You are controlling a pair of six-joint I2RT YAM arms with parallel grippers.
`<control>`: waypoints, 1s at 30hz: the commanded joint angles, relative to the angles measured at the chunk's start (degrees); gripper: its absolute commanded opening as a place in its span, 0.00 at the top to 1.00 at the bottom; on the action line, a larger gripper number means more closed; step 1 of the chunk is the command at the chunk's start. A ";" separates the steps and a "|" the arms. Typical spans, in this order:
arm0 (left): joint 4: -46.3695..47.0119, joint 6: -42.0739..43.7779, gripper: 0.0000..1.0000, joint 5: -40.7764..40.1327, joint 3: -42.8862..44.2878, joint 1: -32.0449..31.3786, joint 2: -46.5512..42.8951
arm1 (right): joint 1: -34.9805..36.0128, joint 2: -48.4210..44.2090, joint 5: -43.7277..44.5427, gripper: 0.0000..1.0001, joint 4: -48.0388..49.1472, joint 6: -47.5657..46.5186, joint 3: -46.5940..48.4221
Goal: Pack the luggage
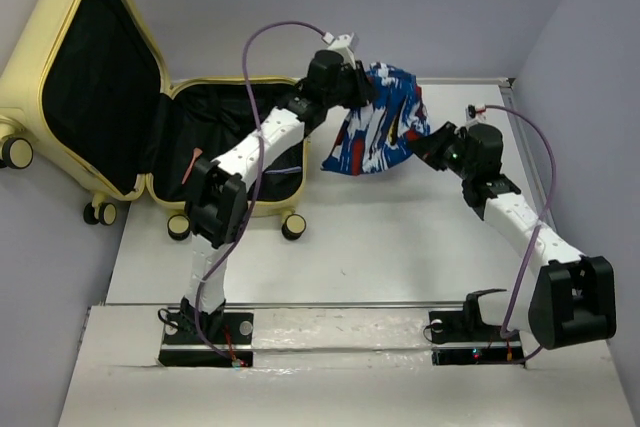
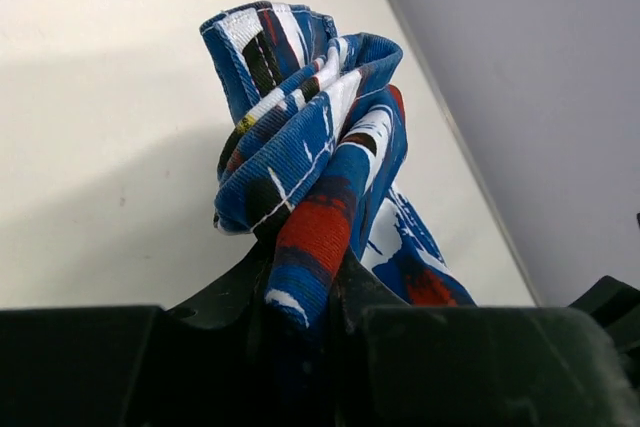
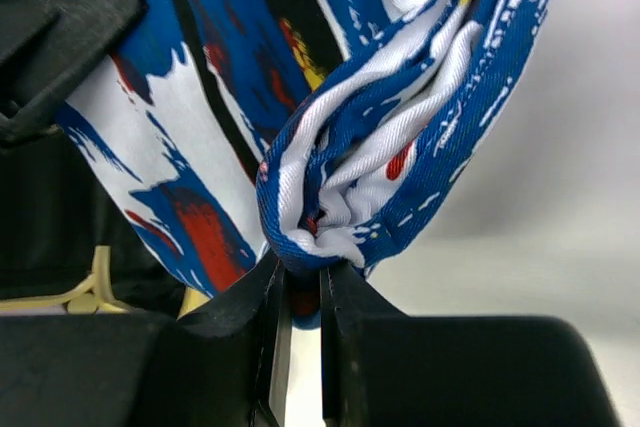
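The pale-yellow luggage (image 1: 25, 77) stands open at the far left, its black-lined lid upright and its base half (image 1: 205, 102) flat on the table. A blue, white and red patterned cloth (image 1: 378, 132) hangs in the air between both grippers, just right of the luggage. My left gripper (image 1: 358, 77) is shut on the cloth's upper end, seen bunched in the left wrist view (image 2: 305, 147). My right gripper (image 1: 425, 142) is shut on its right edge, and the folded cloth (image 3: 400, 127) fills the right wrist view.
A small orange-pink item (image 1: 193, 162) lies inside the luggage base. The luggage wheels (image 1: 293, 226) stick out from its near end. Grey walls close in at the back and right. A metal rail (image 1: 330, 304) runs along the near edge by the arm bases.
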 commanded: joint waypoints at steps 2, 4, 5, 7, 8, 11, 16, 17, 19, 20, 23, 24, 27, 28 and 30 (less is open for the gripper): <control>-0.41 -1.01 0.94 4.48 7.57 8.30 -14.20 | 8.09 0.72 -0.37 0.93 -2.21 -1.90 13.88; -3.31 -1.35 0.94 5.16 7.31 11.20 -16.06 | 10.47 3.36 -0.29 0.93 -2.48 -2.26 18.72; -3.76 -2.31 0.94 5.78 5.83 12.96 -17.03 | 13.01 4.86 0.15 0.93 -2.40 -2.26 20.23; -5.16 -2.67 0.94 6.23 2.06 18.65 -20.35 | 15.74 9.93 0.94 0.93 -2.31 -2.17 24.96; -5.52 -2.67 0.94 6.14 0.55 20.69 -21.51 | 17.15 11.88 0.86 0.93 -2.05 -2.00 26.73; -5.87 -3.19 0.94 7.10 -6.02 29.28 -25.90 | 22.95 20.32 1.38 0.93 -0.47 -1.47 34.09; -9.29 0.39 0.28 -1.49 -10.89 39.86 -29.16 | 29.90 37.09 0.17 0.63 -0.37 -1.82 48.17; -12.17 1.28 0.01 -6.82 -10.80 41.53 -29.43 | 31.13 43.65 -3.15 0.47 -4.99 -3.21 51.41; -13.34 3.30 0.01 -11.16 -11.67 41.72 -32.93 | 31.67 49.14 -5.03 0.13 -12.82 -6.64 61.84; -12.04 4.09 0.01 -11.18 -13.85 41.28 -36.95 | 32.45 51.26 -4.16 0.06 -15.46 -9.52 63.12; -10.02 6.10 0.01 -15.36 -18.07 38.22 -44.35 | 32.46 50.66 -3.01 0.04 -15.31 -10.95 62.61; -9.48 7.25 0.01 -17.05 -19.31 36.90 -47.16 | 32.46 49.88 -2.66 0.04 -15.58 -11.40 62.61; -11.23 10.33 0.01 -24.78 -22.22 30.83 -58.48 | 32.46 47.25 -1.70 0.03 -16.02 -13.59 61.56; -13.06 10.43 0.01 -29.15 -24.57 30.82 -60.87 | 32.46 46.36 -1.52 0.04 -16.02 -14.47 60.16; -14.57 11.21 0.01 -34.97 -28.09 30.73 -68.14 | 32.98 43.65 -1.52 0.06 -15.41 -15.53 58.57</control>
